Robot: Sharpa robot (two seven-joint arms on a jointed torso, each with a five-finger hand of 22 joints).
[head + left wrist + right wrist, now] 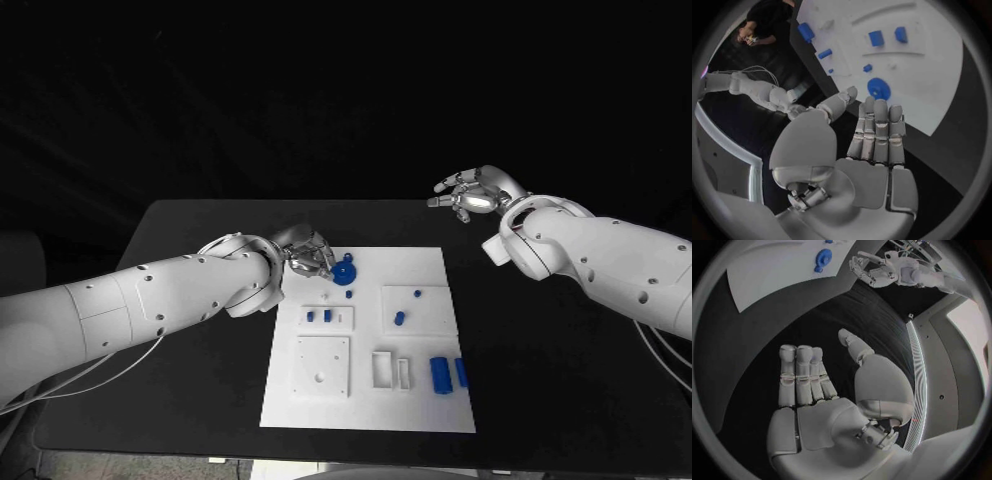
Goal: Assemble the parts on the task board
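Currently the round blue part (343, 272) sits at the far left corner of the task board (418, 410), just right of the left hand (304, 252). Whether it's already seated in the board or only lying on it, I can't tell.

Left wrist view: left hand's fingers (878, 131) are straight and together, thumb out to the side, nothing in the palm. It hovers beside the round part (878, 89) without touching it.

Other parts on the board: two small blue pieces (319, 315) in a raised block left of centre, two more (407, 307) on the right-hand block, and two longer blue bars (449, 373) at the near right edge. Near left is a square white block (322, 364) with nothing blue in it; a white frame (384, 368) stands between it and the bars.

Right hand (473, 195) is raised well off the far right of the board, fingers loosely apart, holding nothing; right wrist view confirms a bare palm (820, 415).

My read: the step in hand is the left hand taking the round part. Do it well:
- come down from above, thumb opposing the fingers across the disc
- grip the rim, not the centre
- keep the wrist clear of the two small pieces just nearer
- keep the right hand out until the left clears.
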